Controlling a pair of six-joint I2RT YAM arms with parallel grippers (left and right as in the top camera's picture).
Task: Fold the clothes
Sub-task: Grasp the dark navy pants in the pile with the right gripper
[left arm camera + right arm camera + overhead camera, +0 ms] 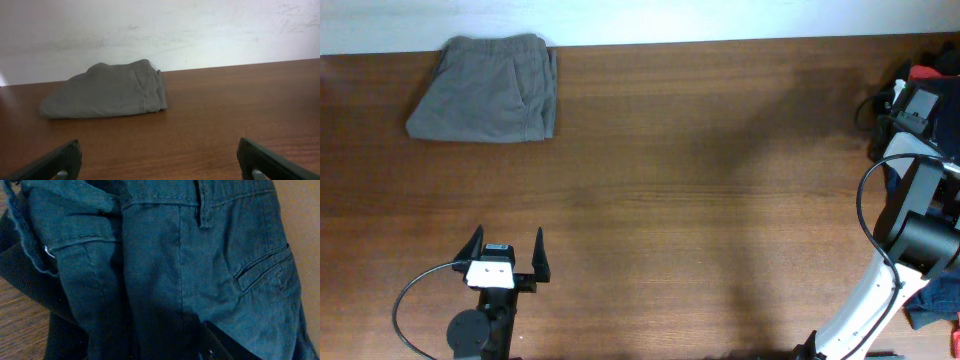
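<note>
Well, top view, counter (700, 200): brown wood, with a white wall (720, 20) along the far edge.
Top view, grey shorts (485, 90): folded flat at the far left, well apart from both arms.
Top view, left tool (507, 258): near the front edge, its two black fingers spread wide, holding nothing.
Top view, right tool (910, 105): out at the right edge, by a heap of clothes (930, 72). It is too dark there to tell if it is wide or narrow.
Top view, heap of clothes: a red bit at the far end and dark blue cloth lower down by the arm. The navy shorts cannot be picked out here.
Left wrist view, grey shorts: they lie ahead, close to the wall, and look low and a bit lumpy from the side.
Left wrist view, fingers (55, 162): one at each bottom corner, far apart, with bare counter between.
Right wrist view, navy shorts (200, 270): crumpled, filling nearly the whole picture right under the camera. Only this view shows them up close.
Right wrist view, slit pocket (262, 265): on the right side of the shorts.
Right wrist view, belt loop (204, 205): at the top, with stitched seams running down below it.
Right wrist view, white speck (48, 251): on a seam at the left, too small to read.
Right wrist view, black mesh (15, 270): dark netted cloth at the left edge, with a strip of counter beside it.
Right wrist view, right tool: only a dark part shows at the bottom edge against the cloth, so I cannot tell its grip.
</note>
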